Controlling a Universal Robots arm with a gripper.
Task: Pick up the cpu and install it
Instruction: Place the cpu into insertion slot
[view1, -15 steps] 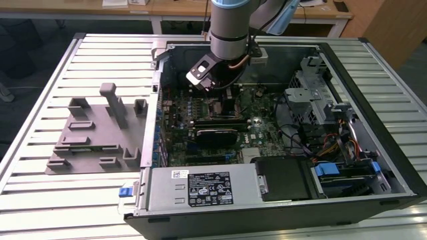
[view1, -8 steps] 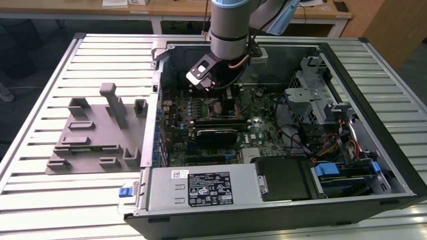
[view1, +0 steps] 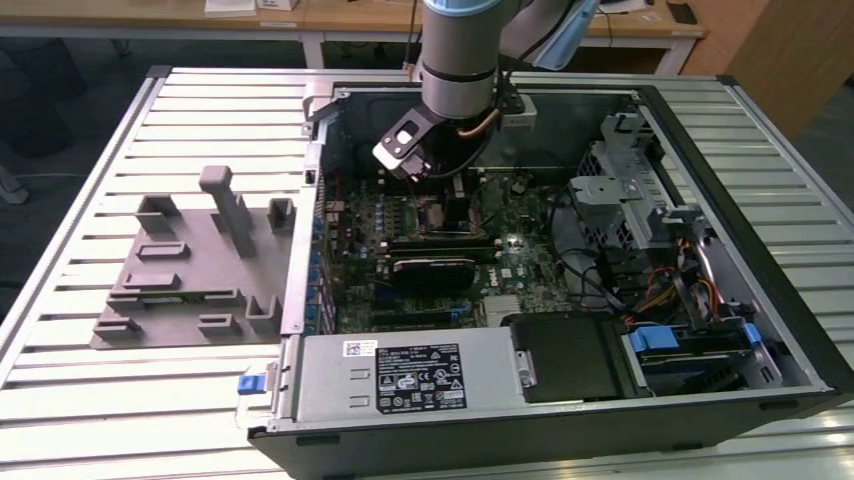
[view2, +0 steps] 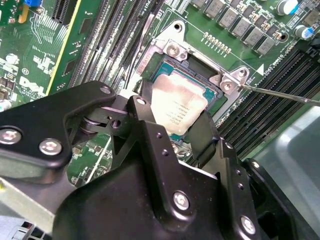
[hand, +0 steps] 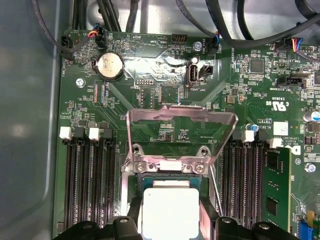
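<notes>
The arm (view1: 458, 60) hangs down into the case (view1: 761, 215), claw (view2: 172, 127) clamped on the cpu (view2: 181, 106) at the socket (view2: 172, 50).

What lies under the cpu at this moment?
The cpu, gripped by the gripper, is over the open socket, whose frame shows around it. The socket's contacts are covered by the cpu, so seating cannot be judged.

Silver-grey arm (view1: 461, 60), black gripper (view2: 170, 115)
The arm is a smooth tube with a pale blue joint cap (view1: 567, 40) and an orange cable (view1: 477, 126); the gripper is matte black, with round silver screws (view2: 181, 200)
</notes>
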